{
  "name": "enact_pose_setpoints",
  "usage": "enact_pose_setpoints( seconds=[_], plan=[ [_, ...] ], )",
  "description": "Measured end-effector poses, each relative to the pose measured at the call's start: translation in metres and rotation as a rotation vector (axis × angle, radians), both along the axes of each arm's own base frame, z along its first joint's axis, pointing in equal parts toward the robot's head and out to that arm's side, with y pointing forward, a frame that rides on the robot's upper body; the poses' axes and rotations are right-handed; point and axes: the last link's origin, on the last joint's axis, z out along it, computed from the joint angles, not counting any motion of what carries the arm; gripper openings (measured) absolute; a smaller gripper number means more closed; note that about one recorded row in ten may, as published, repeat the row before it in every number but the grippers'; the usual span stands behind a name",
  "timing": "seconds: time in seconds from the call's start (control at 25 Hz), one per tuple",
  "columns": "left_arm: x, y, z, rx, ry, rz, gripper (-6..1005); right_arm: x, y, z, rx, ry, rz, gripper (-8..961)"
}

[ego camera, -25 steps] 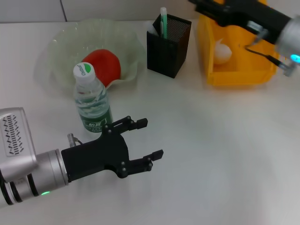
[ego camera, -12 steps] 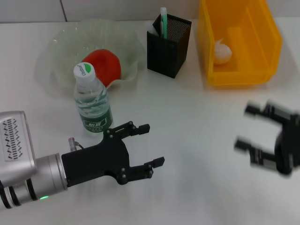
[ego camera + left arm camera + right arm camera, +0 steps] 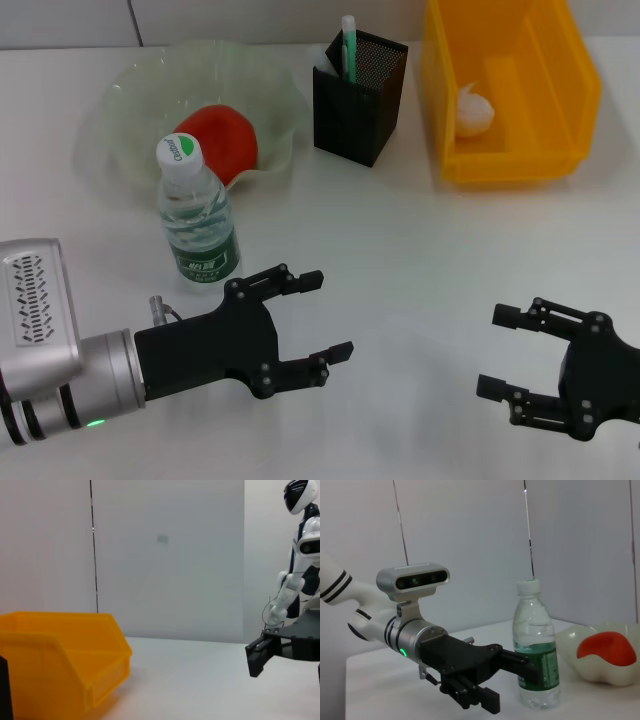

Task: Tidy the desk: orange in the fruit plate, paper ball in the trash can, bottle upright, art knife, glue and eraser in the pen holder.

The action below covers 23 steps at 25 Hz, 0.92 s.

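The orange (image 3: pixel 218 140) lies in the pale green fruit plate (image 3: pixel 140 85). The bottle (image 3: pixel 195 215) stands upright in front of the plate. The art knife (image 3: pixel 349 45) stands in the black mesh pen holder (image 3: pixel 358 100). The paper ball (image 3: pixel 475 108) lies in the yellow-orange trash can (image 3: pixel 520 165). My left gripper (image 3: pixel 330 315) is open and empty, low over the desk just right of the bottle. My right gripper (image 3: pixel 492 350) is open and empty at the front right. The right wrist view shows the bottle (image 3: pixel 535 650), the orange (image 3: pixel 607 650) and my left gripper (image 3: pixel 514 689). Glue and eraser are not visible.
The white desk (image 3: pixel 430 250) lies bare between the two grippers and the containers at the back. The left wrist view shows the trash can (image 3: pixel 60 665) and my right gripper (image 3: pixel 261 655) farther off, with a white humanoid robot (image 3: pixel 300 555) standing in the background.
My right arm has come from above the trash can at the back right down to the front right of the desk. My left gripper has shifted only slightly.
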Motion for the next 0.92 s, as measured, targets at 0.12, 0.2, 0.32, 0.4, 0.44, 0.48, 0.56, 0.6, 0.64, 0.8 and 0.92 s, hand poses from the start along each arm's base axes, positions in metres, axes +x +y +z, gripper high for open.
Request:
enact_pose_setpoints(
  seconds=[0.12,0.2,0.32,0.4,0.44,0.48,0.56,0.6,0.64,0.8,0.92],
  plan=[
    [-0.0006,-0.0012,0.0011,0.000,-0.004,0.000,802,-0.0007,-0.0022,-0.0058,0.000,0.023,0.005,756],
    [-0.0013,-0.0017,0.0011,0.000,-0.005,0.004,802,-0.0006,-0.0025,-0.0063,-0.001,0.024,0.003,756],
    [-0.0014,-0.0023,0.0004,-0.003,-0.005,0.006,802,-0.0007,-0.0026,-0.0067,-0.002,0.024,0.004,756],
    [-0.0013,-0.0023,0.0001,-0.003,-0.005,0.007,802,-0.0008,-0.0025,-0.0065,-0.001,0.026,0.003,756],
    [-0.0013,-0.0023,0.0000,-0.003,-0.005,0.007,802,-0.0003,-0.0023,-0.0060,0.005,0.026,-0.001,756],
    [-0.0012,-0.0023,0.0000,-0.003,-0.005,0.007,802,-0.0003,-0.0023,-0.0060,0.005,0.026,-0.001,756],
    [-0.0013,-0.0018,0.0001,0.001,-0.006,0.010,802,0.0004,-0.0020,-0.0051,0.013,0.028,-0.008,756],
    [-0.0015,-0.0011,0.0003,0.005,-0.005,0.014,802,0.0008,-0.0017,-0.0045,0.019,0.030,-0.011,756],
    [-0.0015,-0.0005,0.0005,0.006,-0.006,0.017,802,0.0011,-0.0016,-0.0035,0.032,0.033,-0.013,756],
    [-0.0008,0.0001,0.0007,0.004,-0.010,0.020,802,0.0018,-0.0032,-0.0034,0.052,0.034,-0.003,756],
    [-0.0014,0.0009,0.0006,0.009,-0.008,0.027,802,0.0013,-0.0036,-0.0037,0.061,0.041,0.000,756]
  ],
)
